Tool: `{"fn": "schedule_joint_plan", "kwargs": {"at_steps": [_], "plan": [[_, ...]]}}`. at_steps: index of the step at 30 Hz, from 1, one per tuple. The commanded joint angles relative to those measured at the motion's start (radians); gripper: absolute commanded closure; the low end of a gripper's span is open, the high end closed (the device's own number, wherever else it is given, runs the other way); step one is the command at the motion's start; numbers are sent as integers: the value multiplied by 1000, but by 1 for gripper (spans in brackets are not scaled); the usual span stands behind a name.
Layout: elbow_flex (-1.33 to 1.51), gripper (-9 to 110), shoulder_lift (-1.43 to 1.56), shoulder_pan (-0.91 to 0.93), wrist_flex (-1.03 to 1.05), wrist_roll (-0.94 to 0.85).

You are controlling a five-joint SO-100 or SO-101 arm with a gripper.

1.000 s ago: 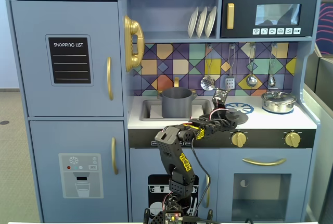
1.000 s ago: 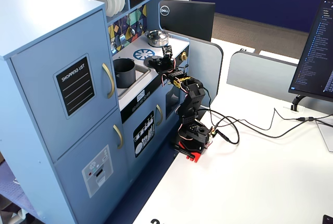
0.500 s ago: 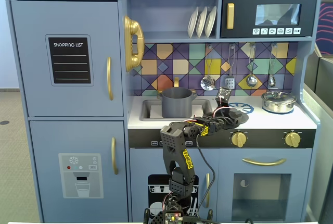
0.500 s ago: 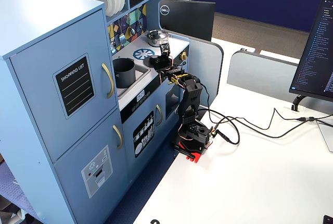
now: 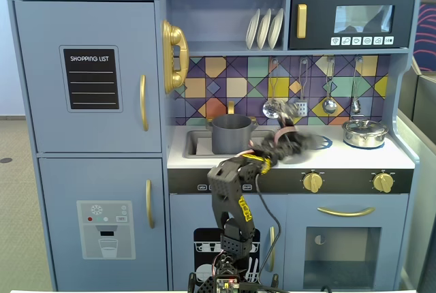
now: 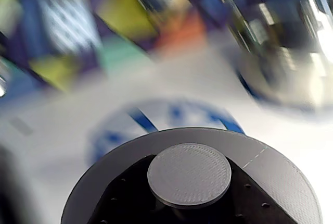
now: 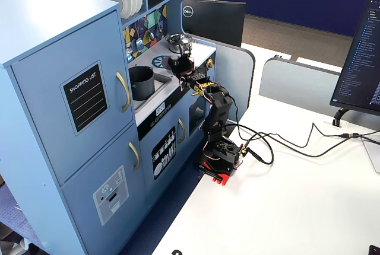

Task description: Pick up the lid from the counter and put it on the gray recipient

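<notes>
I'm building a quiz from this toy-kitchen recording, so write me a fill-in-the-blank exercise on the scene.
1. The gray pot sits in the ____ of the toy kitchen.
2. In the wrist view, the lid carries a round ____ at its centre.
3. The shiny silver pot stands at the ____ end of the counter in that fixed view.
4. The gray pot has no ____ on it.

Missing words: sink; knob; right; lid

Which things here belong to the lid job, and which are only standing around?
Belong to the job:
- lid, seen close in the wrist view
- gray pot in the sink
- end effector, blurred over the counter

Only standing around:
- silver pot
- white plates
- hanging utensils
</notes>
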Motion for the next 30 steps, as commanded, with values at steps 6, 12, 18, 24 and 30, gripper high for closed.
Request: {"fn": "schedule_joint_plan", "kwargs": {"at_steps": [6, 12, 18, 24, 30], "plan": [[-186, 102, 308, -187, 233, 5], [-160, 102, 379, -299, 318, 6], [-120, 102, 383, -385, 337, 0], [-112, 102, 331, -440, 318, -12], [-110, 102, 272, -471, 299, 2]]}}
